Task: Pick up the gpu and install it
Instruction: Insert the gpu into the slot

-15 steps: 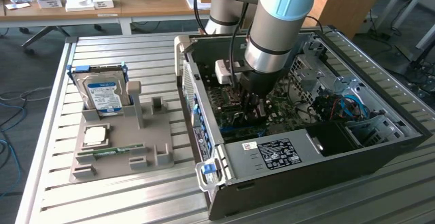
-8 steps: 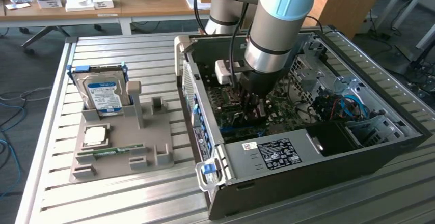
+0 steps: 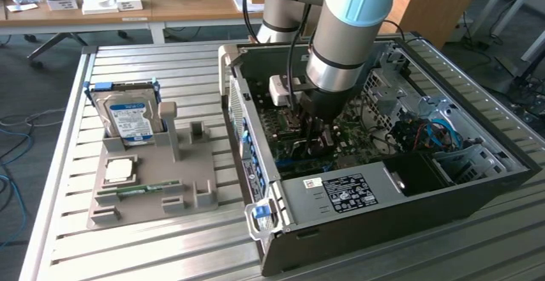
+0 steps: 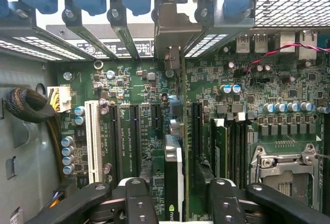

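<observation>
The gripper (image 4: 175, 195) reaches down inside the open case (image 3: 477, 191), jaws spread to either side of the gpu (image 4: 174, 182) rather than clamping it. The gpu stands on edge in a motherboard (image 4: 134, 87) slot, its bracket (image 4: 178, 25) at the rear openings, apparently seated.

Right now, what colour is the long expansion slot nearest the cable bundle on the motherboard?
White; the slot stands out among black ones on the green motherboard, best in the wrist view.
</observation>
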Tool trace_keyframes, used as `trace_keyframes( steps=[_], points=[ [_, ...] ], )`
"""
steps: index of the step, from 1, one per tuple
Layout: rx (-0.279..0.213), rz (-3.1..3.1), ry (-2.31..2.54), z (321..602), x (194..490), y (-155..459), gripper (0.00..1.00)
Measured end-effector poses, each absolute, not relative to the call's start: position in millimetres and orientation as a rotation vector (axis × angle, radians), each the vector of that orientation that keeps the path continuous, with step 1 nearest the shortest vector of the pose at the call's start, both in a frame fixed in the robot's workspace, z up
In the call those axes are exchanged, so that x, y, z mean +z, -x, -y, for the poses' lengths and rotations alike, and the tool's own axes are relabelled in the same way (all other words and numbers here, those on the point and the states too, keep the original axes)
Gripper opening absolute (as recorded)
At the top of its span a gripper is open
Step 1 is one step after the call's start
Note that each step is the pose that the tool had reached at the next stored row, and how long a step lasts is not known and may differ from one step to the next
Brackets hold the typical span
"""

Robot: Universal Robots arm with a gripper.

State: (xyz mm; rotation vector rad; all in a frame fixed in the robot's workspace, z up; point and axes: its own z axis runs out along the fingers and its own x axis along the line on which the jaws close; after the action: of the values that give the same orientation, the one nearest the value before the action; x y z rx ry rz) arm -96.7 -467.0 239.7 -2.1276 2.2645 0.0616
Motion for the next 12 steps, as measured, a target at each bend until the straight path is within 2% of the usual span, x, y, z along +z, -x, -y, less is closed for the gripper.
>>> trace_keyframes(
  steps=[12],
  points=[
    [0.061,-2.268,2.124,466.9,249.3,96.7,0.46]
  ],
)
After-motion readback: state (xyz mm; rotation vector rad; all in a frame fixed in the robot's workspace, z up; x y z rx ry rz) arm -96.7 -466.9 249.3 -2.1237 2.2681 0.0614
